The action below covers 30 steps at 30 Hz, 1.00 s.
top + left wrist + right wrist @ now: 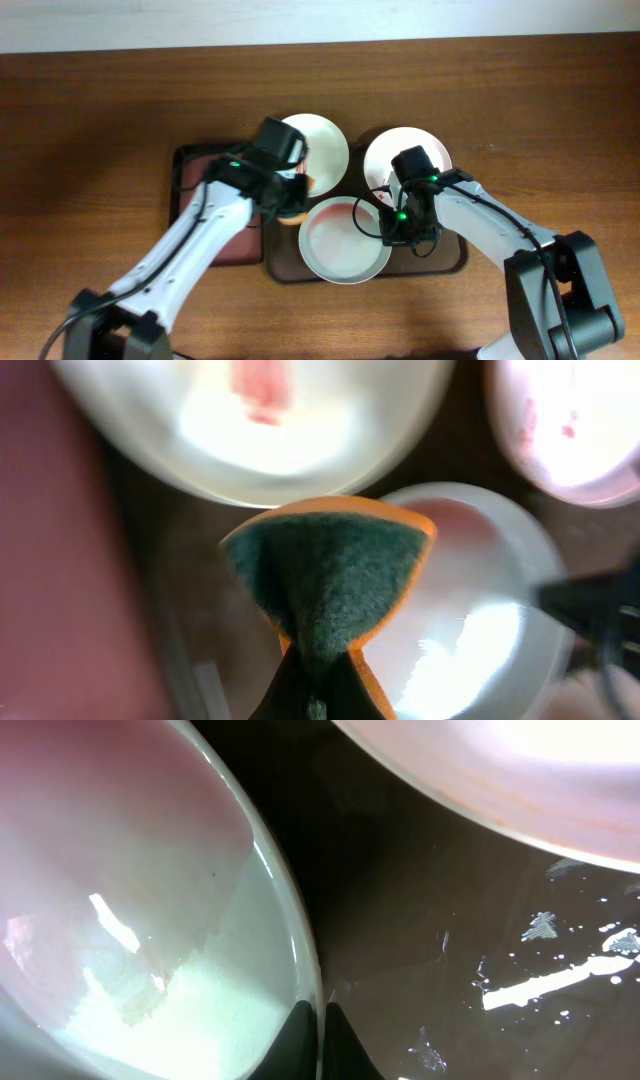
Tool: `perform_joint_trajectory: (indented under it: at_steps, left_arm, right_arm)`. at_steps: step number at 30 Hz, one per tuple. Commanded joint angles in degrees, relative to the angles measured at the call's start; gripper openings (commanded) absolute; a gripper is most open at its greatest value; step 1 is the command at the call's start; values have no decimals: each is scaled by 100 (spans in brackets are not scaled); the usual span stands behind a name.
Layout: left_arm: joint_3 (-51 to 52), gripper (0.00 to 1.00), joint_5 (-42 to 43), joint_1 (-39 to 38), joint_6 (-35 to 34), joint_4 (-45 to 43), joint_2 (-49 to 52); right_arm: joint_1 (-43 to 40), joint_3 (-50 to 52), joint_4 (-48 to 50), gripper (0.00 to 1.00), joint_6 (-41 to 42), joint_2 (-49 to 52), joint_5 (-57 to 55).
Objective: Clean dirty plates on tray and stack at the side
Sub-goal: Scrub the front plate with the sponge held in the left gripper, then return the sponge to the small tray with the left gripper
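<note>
While my right gripper (318, 1032) pinches the rim of the pale greenish-white round plate (345, 248) to steady it on the large dark brown rectangular tray (452, 263), my left gripper (315, 700) clamps a folded orange sponge with a green scouring face (325, 565) just above it, carrying the sponge away, I judge. A faint pink film clouds that plate, and the white round plates (325, 150) behind carry red smears.

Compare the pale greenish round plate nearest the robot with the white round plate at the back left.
The pale greenish round plate carries a broad pink film; the white round plate shows one small red streak. The right gripper pinches the greenish plate's rim; nothing grips the white one. Both are shallow and dirty, with the left gripper holding an orange-and-green sponge between them.
</note>
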State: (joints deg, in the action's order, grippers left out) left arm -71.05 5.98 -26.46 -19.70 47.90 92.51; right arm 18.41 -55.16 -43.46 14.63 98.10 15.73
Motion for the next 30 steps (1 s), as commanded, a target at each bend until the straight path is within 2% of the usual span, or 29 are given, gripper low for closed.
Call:
perform_joint_trajectory:
  at_steps: [1,3,5,11,13,14,18,24,25,26,27,30]
  left_arm:
    - [-79,0,-1327,824,684,229,-424]
    - [-22,0,-1504,1375,1292,160,-334]
    - [-24,0,-1502,1652,1298,164,63]
    - [-22,0,-1484,1676,1298,-136,1543]
    - [-22,56,-1486,1683,1296,-240,1707]
    - [-24,67,-1486,1683,1296,-319,1722]
    - [-24,70,-1486,1683,1294,-549,1733]
    - [-24,69,-1482,1683,1292,-719,2031]
    - [-22,65,-1478,1683,1290,-719,2144]
    - [-24,36,-1484,1683,1292,-756,2208]
    - [-31,0,-1484,1690,1292,-828,2197]
    - [-319,0,-1508,1690,1294,-866,2100]
  right_arm:
    - [37,52,-63,4,-81,74,-98]
    - [37,52,-39,4,-81,74,-98]
    - [37,52,-22,4,-81,74,-98]
    - [37,52,-24,4,-83,74,-98]
    - [37,52,-22,4,-81,74,-98]
    - [37,52,-22,4,-81,74,-98]
    - [37,52,-22,4,-83,74,-98]
    - [37,52,-22,4,-81,74,-98]
    - [37,52,-22,4,-81,74,-98]
    - [37,52,-24,4,-81,74,-98]
    - [37,52,-24,4,-81,74,-98]
    - [39,52,-28,4,-81,74,-98]
